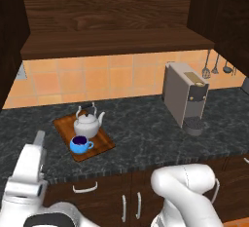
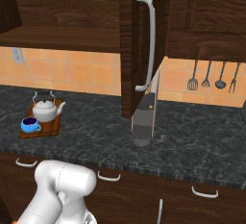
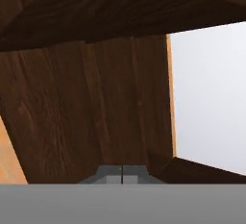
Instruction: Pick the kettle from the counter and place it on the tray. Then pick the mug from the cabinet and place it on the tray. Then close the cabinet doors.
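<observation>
The kettle and the blue mug sit on the tray at the left of the dark bench, the mug nearer. The cabinet above stands open, one door jutting forward. The gripper faces dark wood, its tips pressed together.

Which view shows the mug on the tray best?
The left base view: the mug sits large and unblocked on the tray, in front of the kettle. The right base view shows it smaller, far left. The hand view faces dark cabinet wood.
</observation>
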Robot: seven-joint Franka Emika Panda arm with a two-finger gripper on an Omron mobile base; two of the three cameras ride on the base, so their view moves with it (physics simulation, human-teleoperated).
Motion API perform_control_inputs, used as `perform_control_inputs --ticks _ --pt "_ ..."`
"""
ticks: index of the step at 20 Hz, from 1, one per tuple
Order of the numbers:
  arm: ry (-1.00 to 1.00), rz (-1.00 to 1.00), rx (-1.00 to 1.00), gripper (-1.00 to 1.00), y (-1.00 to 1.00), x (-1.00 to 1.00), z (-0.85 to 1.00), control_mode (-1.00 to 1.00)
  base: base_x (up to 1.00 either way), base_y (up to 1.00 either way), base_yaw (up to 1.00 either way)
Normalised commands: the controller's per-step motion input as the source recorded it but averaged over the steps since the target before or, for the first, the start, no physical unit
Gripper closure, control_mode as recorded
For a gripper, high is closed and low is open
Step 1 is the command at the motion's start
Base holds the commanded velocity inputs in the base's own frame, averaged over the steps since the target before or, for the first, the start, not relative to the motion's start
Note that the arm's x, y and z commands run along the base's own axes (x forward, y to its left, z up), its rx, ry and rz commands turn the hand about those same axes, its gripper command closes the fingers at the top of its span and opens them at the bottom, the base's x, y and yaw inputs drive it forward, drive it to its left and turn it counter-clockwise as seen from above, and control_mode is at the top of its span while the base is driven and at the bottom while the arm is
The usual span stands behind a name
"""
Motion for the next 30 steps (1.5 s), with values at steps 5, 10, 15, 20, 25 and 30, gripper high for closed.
perform_control_inputs --ticks 5,10,15,20,25,30 --pt "0.01 -0.16 -0.15 1.00 0.38 -0.06 0.31 -1.00 0.00 0.00 0.00" --pt "0.16 -0.03 -0.36 1.00 0.42 0.00 0.00 -1.00 0.00 0.00 0.00" --pt "0.01 -0.03 -0.20 1.00 0.23 -0.02 0.17 -1.00 0.00 0.00 0.00" --pt "0.01 -0.01 -0.07 1.00 0.39 0.04 0.33 -1.00 0.00 0.00 0.00" --pt "0.07 0.00 -0.16 1.00 0.55 0.16 0.00 -1.00 0.00 0.00 0.00" --pt "-0.09 -0.03 -0.08 1.00 0.04 -0.45 -0.01 -1.00 0.00 0.00 0.00"
